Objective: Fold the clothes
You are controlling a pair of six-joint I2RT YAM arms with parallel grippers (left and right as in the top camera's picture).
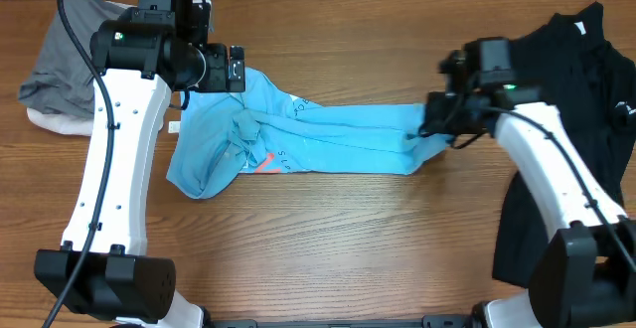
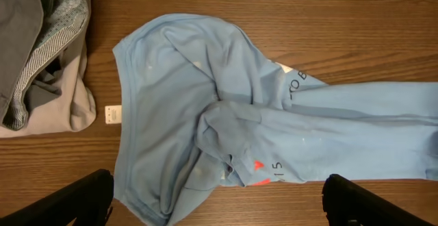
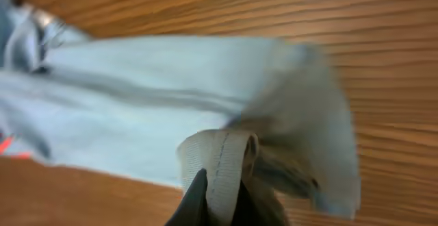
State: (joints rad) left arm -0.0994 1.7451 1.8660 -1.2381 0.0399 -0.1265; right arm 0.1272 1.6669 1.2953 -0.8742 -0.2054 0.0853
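Overhead: you have one light blue T-shirt [image 1: 328, 134], crumpled and drawn out lengthwise across the middle of the wooden table [image 1: 348, 239], its bunched wider end to the left and its narrow end to the right. The left gripper [image 1: 237, 68] hovers above the shirt's upper left edge. The right gripper [image 1: 429, 127] sits at the narrow right end. One black shirt [image 1: 586, 80] lies at the far right, partly under the right arm. One grey piece [image 1: 65, 65] lies at the far left with a cream piece [image 1: 50, 121] showing beneath it, both close beside the blue shirt.

Left wrist: your left gripper [image 2: 215, 185] has its jaws spread wide, one dark finger [image 2: 75, 202] in each lower corner, holding nothing. Below it the T-shirt [image 2: 205, 103] lies rumpled, red print and black lettering [image 2: 259, 164] showing near its lower edge. A small white tag [image 2: 113, 114] lies on the wood just beside the shirt's left hem, with the grey and cream pieces at the left frame edge.

Right wrist: blurred. Your right gripper [image 3: 219, 195] is pinched closed on a folded hem [image 3: 219, 154] of the T-shirt, whose cloth trails off to the left over the table.
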